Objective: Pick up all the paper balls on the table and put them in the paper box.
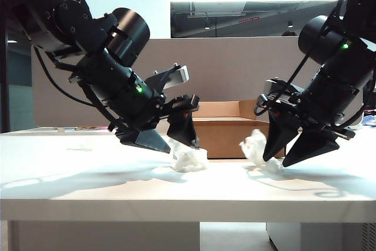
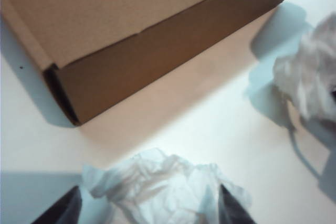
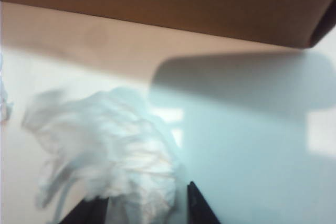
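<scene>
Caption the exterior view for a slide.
Both hands, left and right, straddle paper balls before the paper box.

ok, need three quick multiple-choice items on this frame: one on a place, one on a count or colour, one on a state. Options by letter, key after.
1. Where is the paper box?
A. on the table, between the two arms
B. hanging off the table's front edge
C. held up by the left gripper

2. How many paper balls show in the exterior view?
A. none
B. two
C. five

3. What are both grippers doing?
A. raised well above the table
B. inside the box
C. down at the table, each straddling a paper ball

Key: 1 A, it sits on the table behind the balls. 2 B, left paper ball and right paper ball. 3 C, left gripper and right gripper each have fingers either side of a ball.
</scene>
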### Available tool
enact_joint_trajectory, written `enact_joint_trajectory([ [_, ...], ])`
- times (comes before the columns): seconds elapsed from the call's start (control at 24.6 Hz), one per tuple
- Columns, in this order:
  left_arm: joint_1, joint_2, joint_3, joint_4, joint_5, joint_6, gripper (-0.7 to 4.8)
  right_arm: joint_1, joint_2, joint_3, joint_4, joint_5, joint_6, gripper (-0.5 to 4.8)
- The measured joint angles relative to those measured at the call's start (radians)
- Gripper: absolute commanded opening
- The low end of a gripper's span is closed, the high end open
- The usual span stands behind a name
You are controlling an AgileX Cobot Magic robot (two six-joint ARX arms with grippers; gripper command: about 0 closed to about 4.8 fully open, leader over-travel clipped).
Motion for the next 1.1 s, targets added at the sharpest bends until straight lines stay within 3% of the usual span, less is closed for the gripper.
enact_joint_trajectory([
  [0.16, -0.009, 0.016, 0.000, 0.001, -0.003, 0.000, 1.13, 0.003, 0.003, 0.000, 0.001, 0.000, 0.000, 1.45],
  [0.28, -0.016, 0.027, 0.000, 0.012, -0.003, 0.000, 0.73, 0.003, 0.003, 0.000, 0.005, -0.002, 0.000, 1.35],
  [0.32, -0.016, 0.029, 0.000, 0.017, -0.003, 0.000, 0.44, 0.004, 0.003, 0.000, 0.005, -0.003, 0.000, 1.04],
  [0.37, -0.016, 0.029, 0.000, 0.021, -0.002, 0.000, -0.01, 0.004, 0.003, 0.000, 0.005, -0.006, 0.001, 0.41],
  [0.49, -0.016, 0.029, 0.000, 0.037, 0.023, 0.000, -0.06, 0.004, 0.003, 0.000, 0.007, -0.024, -0.001, -0.06],
  [0.73, -0.017, 0.001, 0.006, 0.043, 0.063, 0.000, -0.06, 0.005, 0.002, 0.000, 0.009, -0.087, 0.000, -0.06],
  [1.1, -0.016, -0.115, 0.056, 0.053, 0.060, 0.040, -0.06, 0.005, -0.129, 0.073, 0.015, -0.091, 0.000, -0.06],
])
